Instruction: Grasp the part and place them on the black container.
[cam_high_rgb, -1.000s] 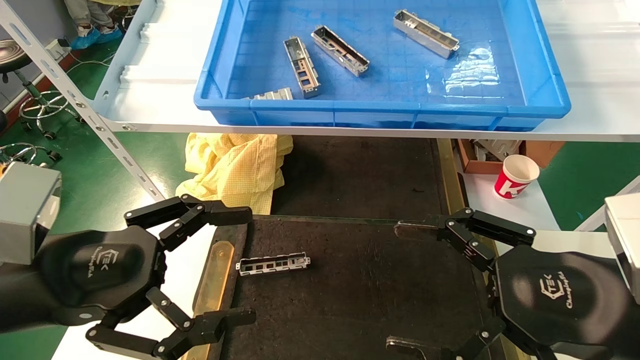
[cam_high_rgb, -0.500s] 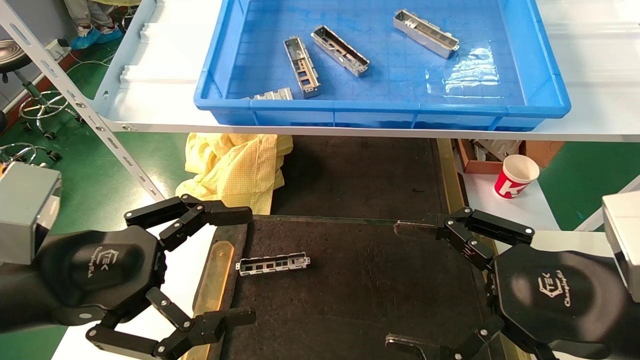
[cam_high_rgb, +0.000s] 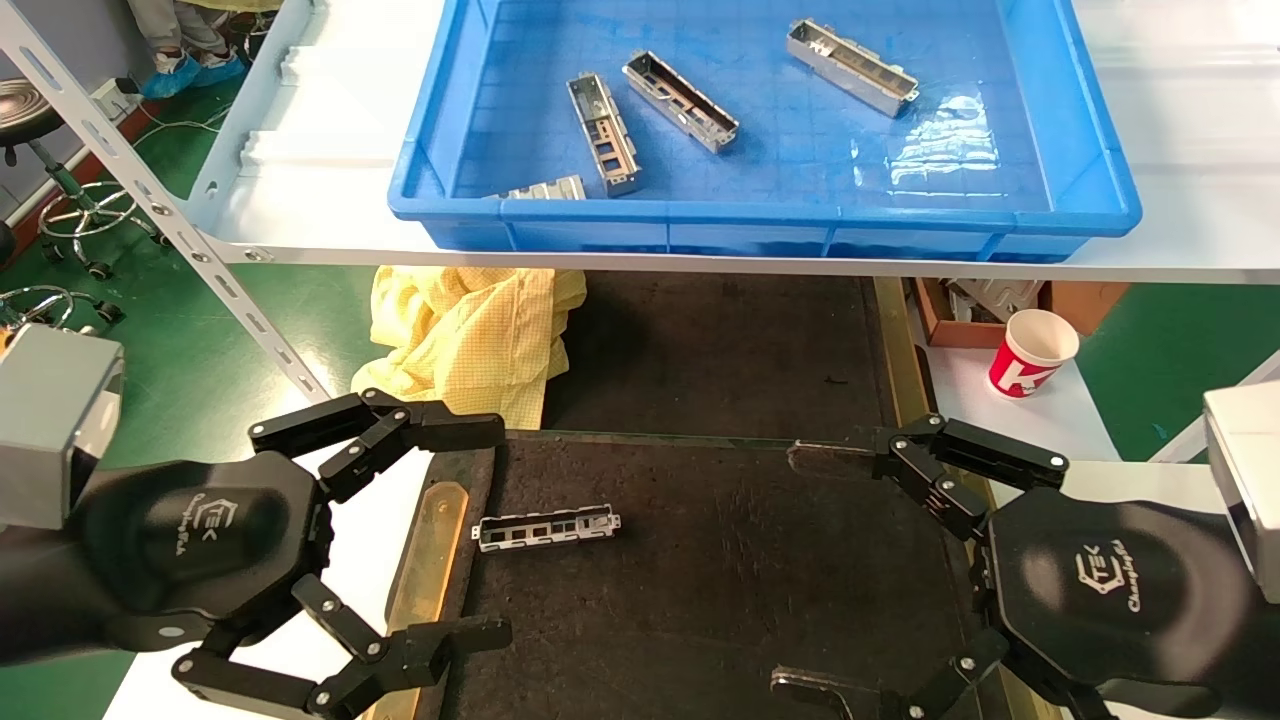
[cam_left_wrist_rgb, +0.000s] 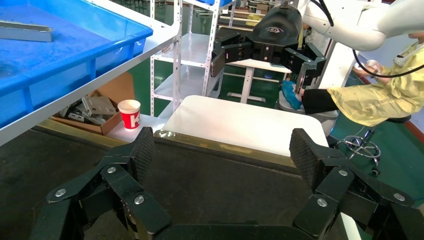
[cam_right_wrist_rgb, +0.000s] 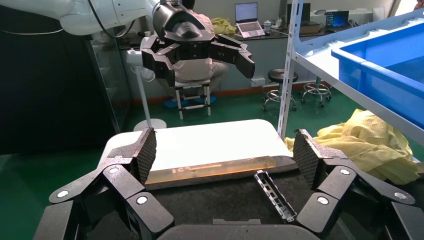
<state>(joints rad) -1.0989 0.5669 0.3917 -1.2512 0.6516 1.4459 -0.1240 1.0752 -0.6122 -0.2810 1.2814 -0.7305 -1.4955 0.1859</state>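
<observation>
Part (cam_high_rgb: 546, 527) lies flat on the black container (cam_high_rgb: 720, 600), near its left edge; head view unchanged over the last second. Our left gripper (cam_left_wrist_rgb: 222, 152) gapes empty. Our right gripper (cam_right_wrist_rgb: 225, 150) also stands wide, ready for another fetch.

The black container (cam_high_rgb: 720, 580) lies mostly bare across the near middle of the tabletop — only one part (cam_high_rgb: 546, 527) rests on it, near its left edge, with open dark surface from there to the right edge. The left tool (cam_high_rgb: 470, 530) and right tool (cam_high_rgb: 800, 570), both spread wide, flank that room at the container's two sides. Above the far edge, the shelf (cam_high_rgb: 300, 180) carrying the blue bin (cam_high_rgb: 760, 215) overhangs — reaching in means clearing its front lip.
</observation>
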